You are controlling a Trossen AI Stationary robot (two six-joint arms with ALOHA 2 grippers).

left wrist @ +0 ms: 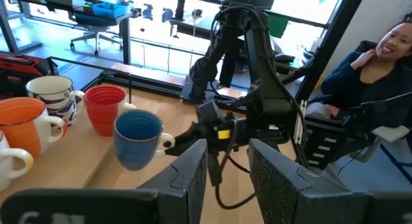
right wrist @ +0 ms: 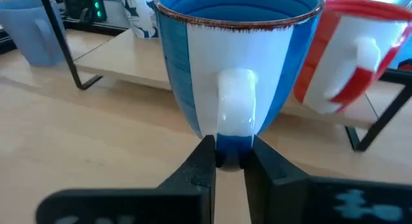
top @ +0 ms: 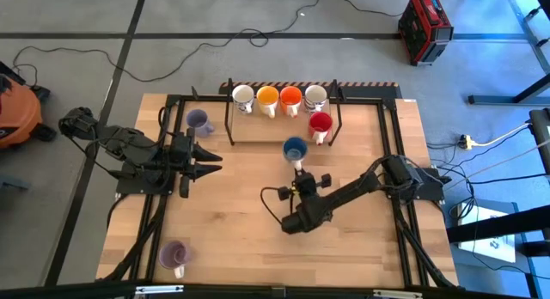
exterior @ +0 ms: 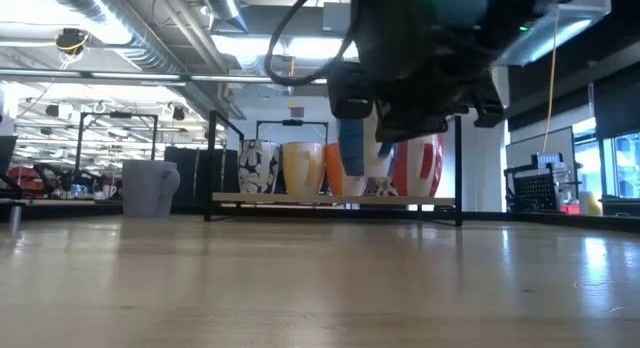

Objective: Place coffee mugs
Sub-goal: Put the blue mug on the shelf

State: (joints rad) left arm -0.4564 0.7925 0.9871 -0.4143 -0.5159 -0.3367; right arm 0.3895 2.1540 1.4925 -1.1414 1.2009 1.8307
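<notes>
While five mugs already sit on the rack (top: 230,137), I have the right gripper (right wrist: 226,161) clamped on the handle of the blue mug (top: 295,149), carried just in front of the rack beside the red mug (top: 320,123). My left gripper (top: 211,162) waits on the table's left side with its fingers apart, holding nothing. Two pale purple mugs remain out, one (top: 198,120) left of the rack, one (top: 174,255) at the near left corner, so I judge we are past halfway.

White lettering, only partly visible, appears on the grippers in both wrist views; the mugs carry only coloured glaze and patterns, without readable lettering.
</notes>
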